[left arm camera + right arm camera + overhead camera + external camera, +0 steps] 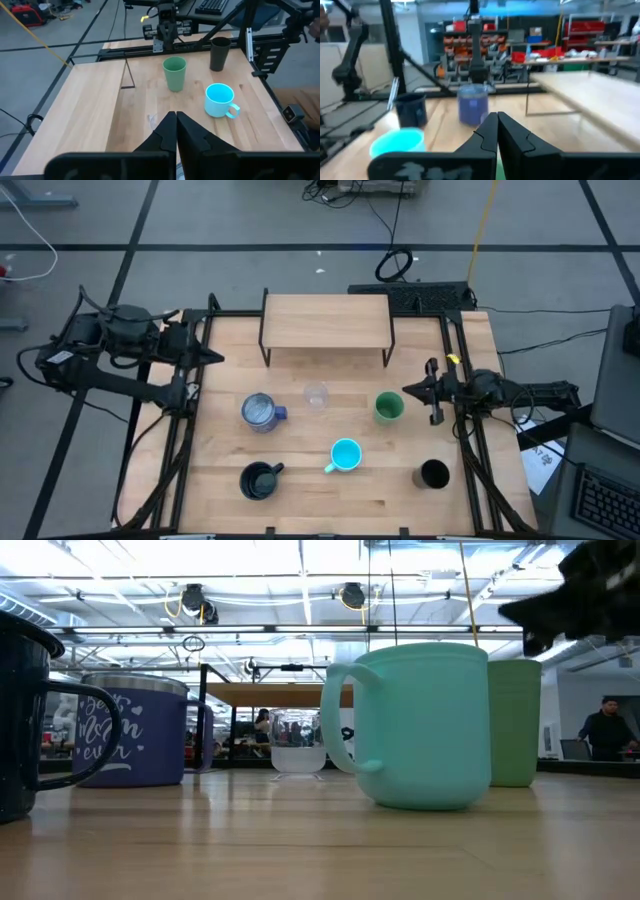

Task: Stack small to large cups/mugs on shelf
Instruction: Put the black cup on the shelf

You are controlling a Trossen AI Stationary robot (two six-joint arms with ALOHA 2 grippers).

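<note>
The light-wood shelf (325, 320) stands at the table's far middle. In front of it, on their bases, stand the blue-purple mug (260, 412), the small clear glass (316, 396), the green cup (388, 407), the cyan mug (345, 455), the dark handled mug (260, 480) and the black tumbler (434, 475). My left gripper (215, 358) is shut and empty at the table's left edge, above the table. My right gripper (408, 392) is shut and empty just right of the green cup, above its rim. The low view shows the dark handled mug nearest.
Black frame rails run along the table's left (185, 430) and right (465, 450) edges. A keyboard (430, 298) lies behind the shelf at the right. Bare tabletop lies along the near edge between the dark mug and the tumbler.
</note>
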